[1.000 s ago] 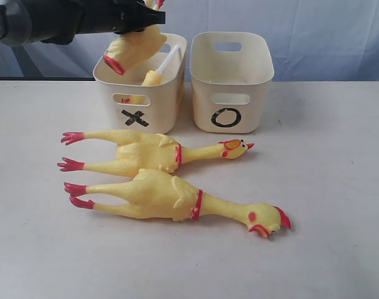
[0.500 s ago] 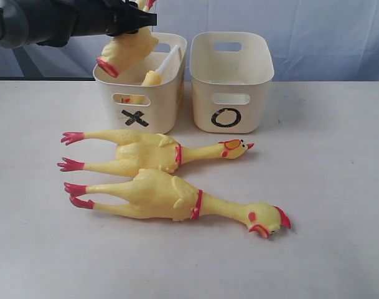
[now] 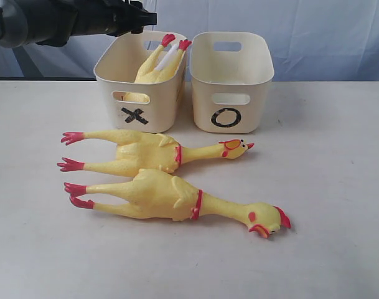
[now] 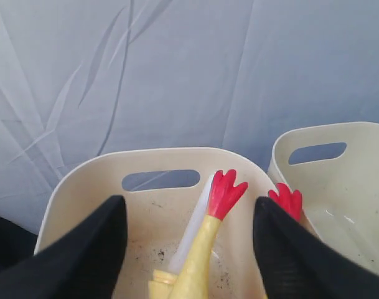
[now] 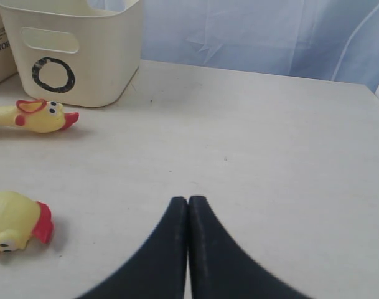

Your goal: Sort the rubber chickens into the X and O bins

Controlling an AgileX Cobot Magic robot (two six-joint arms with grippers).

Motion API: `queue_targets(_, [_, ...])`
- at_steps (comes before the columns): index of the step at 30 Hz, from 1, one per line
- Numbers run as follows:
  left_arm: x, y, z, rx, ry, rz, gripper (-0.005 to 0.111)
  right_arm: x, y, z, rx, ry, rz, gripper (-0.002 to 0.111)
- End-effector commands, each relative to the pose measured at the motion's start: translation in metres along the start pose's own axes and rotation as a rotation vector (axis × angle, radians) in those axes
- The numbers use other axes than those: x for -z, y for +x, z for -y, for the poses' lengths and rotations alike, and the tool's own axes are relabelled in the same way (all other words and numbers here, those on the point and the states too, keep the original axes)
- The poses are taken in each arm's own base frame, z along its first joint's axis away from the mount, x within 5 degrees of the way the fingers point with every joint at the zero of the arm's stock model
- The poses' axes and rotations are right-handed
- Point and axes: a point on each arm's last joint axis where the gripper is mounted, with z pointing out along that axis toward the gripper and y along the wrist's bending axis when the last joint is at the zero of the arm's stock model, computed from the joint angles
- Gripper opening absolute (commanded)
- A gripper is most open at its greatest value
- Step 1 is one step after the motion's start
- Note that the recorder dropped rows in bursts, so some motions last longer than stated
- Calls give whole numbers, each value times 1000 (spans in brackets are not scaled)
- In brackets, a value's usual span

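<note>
One rubber chicken (image 3: 155, 67) stands head-down in the X bin (image 3: 139, 115), its red feet (image 4: 226, 192) poking over the rim. My left gripper (image 4: 189, 205) hangs open above that bin, its black fingers (image 4: 93, 249) spread above and to the left of the legs and touching nothing. Two more chickens lie on the table in front of the bins, the nearer one (image 3: 177, 199) and the farther one (image 3: 152, 152), both with heads to the right. The O bin (image 3: 229, 118) holds no chicken. My right gripper (image 5: 188, 202) is shut with nothing in it, over the table; it does not show in the exterior view.
A blue cloth backdrop (image 3: 313, 31) hangs behind the bins. The left arm (image 3: 46, 22) reaches in from the upper left. In the right wrist view the two chicken heads (image 5: 43, 115) (image 5: 15, 224) and the O bin (image 5: 71, 50) lie off to one side.
The left gripper has let go of the chicken it held above the X bin. The chicken has dropped into the bin, feet up. The table chickens have not moved.
</note>
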Motion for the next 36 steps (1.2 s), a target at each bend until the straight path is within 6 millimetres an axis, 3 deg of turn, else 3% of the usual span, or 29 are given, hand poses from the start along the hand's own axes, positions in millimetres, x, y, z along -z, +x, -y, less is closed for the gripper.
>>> queue_targets(1, [3,-7,2,11,8,16,57,0,-1,0,7,2,16,0])
queue_targets(10, [17,-19,14,-73,102,-11,54,0,-1,0,7,2,16,0])
queue_targets(12, [21,-20,18,-120,145,-40,44,0,-1,0,7,2,16,0])
queue_targets(18, [42,-26,31,-265,269,-134,2,0,-1,0,7,2,16,0])
queue_targets(27, [71,-36,29,-277,202,-287,0,0,-1,0,7,2,14,0])
queue_targets(36, [106,-24,30,-310,210,-438,0,0,-1,0,7,2,14,0])
